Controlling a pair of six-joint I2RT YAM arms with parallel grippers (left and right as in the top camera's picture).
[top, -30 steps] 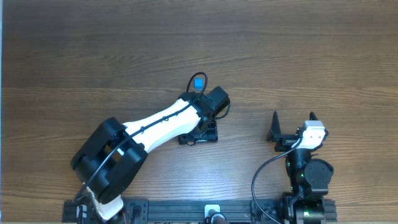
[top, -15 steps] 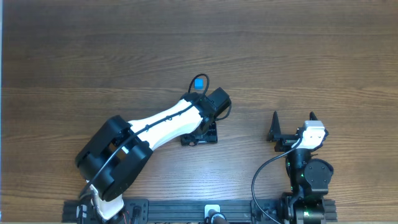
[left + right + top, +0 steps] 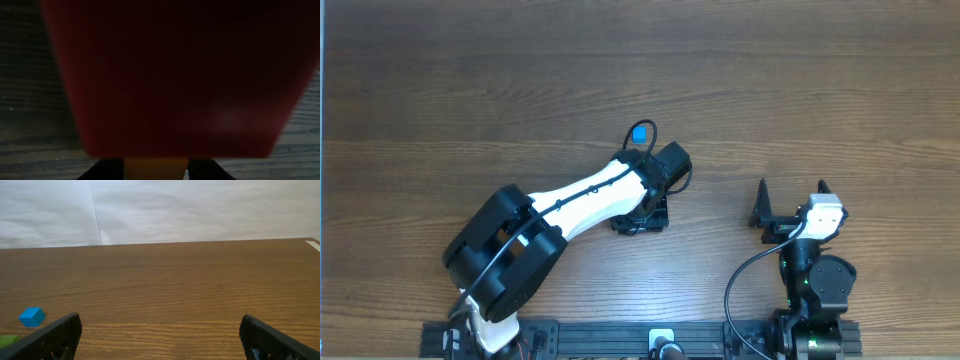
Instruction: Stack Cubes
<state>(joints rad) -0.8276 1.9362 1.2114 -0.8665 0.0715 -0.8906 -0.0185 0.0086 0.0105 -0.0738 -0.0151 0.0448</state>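
The red cube (image 3: 175,75) looms right before the left pincer (image 3: 642,218), with a yellow piece (image 3: 155,169) between the two, low over the wooden surface (image 3: 470,80); whether that pincer is spread or pinching, I cannot tell. Over the last second the left arm's elbow swung slightly toward the middle while its pincer barely shifted; I judge it is settling at the cubes, not carrying. The blue cube (image 3: 640,133) lies near, just beyond the left wrist, unmoved; a green piece (image 3: 7,340) lies near it; the right pincer (image 3: 792,190) rests spread, well apart.
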